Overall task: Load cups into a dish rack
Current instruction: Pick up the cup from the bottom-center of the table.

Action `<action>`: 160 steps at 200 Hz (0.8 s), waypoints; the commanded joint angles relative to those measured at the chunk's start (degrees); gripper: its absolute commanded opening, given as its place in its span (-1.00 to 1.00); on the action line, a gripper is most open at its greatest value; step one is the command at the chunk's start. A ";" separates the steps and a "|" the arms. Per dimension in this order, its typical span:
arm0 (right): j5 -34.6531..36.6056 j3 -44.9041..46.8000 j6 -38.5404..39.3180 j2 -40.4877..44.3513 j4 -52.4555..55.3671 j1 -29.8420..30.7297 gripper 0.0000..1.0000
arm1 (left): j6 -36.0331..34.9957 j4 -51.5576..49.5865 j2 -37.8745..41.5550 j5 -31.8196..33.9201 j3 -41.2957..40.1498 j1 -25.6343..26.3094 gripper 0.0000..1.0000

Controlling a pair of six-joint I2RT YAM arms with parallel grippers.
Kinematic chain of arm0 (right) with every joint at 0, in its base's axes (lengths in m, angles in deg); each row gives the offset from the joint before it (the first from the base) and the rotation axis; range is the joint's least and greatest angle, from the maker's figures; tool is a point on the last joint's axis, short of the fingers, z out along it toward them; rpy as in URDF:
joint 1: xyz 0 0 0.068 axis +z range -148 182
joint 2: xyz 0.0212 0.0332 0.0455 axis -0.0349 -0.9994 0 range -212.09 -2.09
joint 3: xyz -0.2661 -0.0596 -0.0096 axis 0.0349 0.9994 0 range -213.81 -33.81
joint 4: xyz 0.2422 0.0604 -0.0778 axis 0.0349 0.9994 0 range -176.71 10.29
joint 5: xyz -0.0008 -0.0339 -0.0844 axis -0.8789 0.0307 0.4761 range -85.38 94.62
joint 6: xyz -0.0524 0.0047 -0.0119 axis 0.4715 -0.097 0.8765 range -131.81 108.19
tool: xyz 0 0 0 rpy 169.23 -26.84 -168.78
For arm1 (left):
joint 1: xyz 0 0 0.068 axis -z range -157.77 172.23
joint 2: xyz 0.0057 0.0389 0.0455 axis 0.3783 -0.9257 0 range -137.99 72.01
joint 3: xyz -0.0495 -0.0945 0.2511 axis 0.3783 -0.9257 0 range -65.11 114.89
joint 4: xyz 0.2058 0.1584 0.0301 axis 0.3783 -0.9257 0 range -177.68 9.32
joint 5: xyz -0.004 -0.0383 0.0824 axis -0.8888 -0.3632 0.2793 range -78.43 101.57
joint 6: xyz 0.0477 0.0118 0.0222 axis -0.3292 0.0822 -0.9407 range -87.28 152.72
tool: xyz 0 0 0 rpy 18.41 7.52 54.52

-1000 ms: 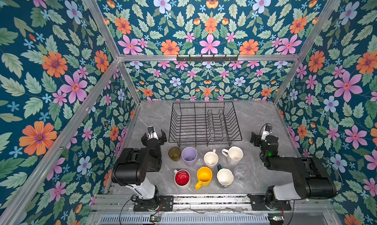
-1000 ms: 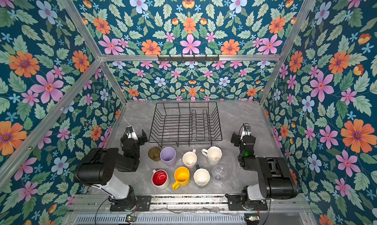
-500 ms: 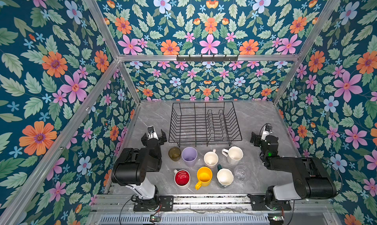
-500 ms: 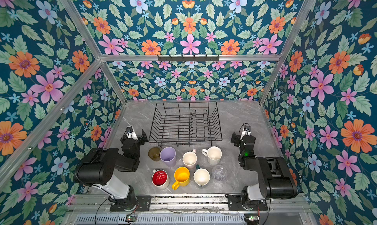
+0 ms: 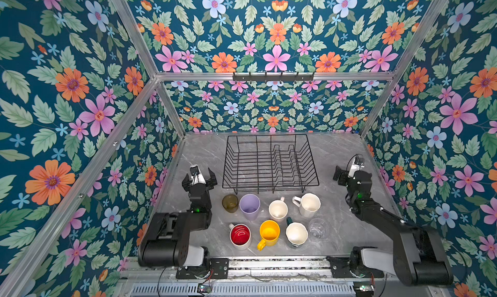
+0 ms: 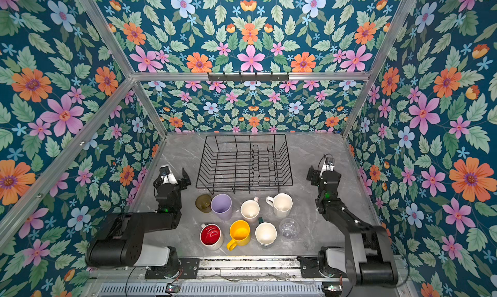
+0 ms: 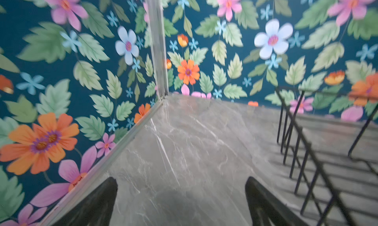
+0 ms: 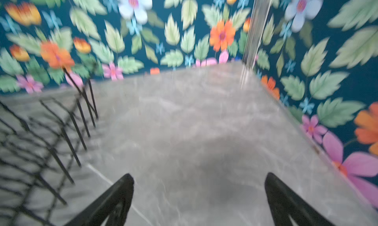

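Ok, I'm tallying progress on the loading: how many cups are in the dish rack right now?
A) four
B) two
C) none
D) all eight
C: the dish rack shows only bare wire in both top views, while all eight cups stand in two rows on the table in front of it.

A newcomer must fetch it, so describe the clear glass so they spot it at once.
Find the black wire dish rack on the grey table. Of the two rows of cups in front of it, take the one nearer the robot; the clear glass ends it on the right arm's side, beside a dark green mug. It alone is colourless, with the table showing through it.
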 commanded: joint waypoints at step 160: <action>-8.43 -19.20 -15.25 3.81 47.79 -0.08 0.98 | 29.62 -117.19 30.58 -22.03 31.31 7.36 0.66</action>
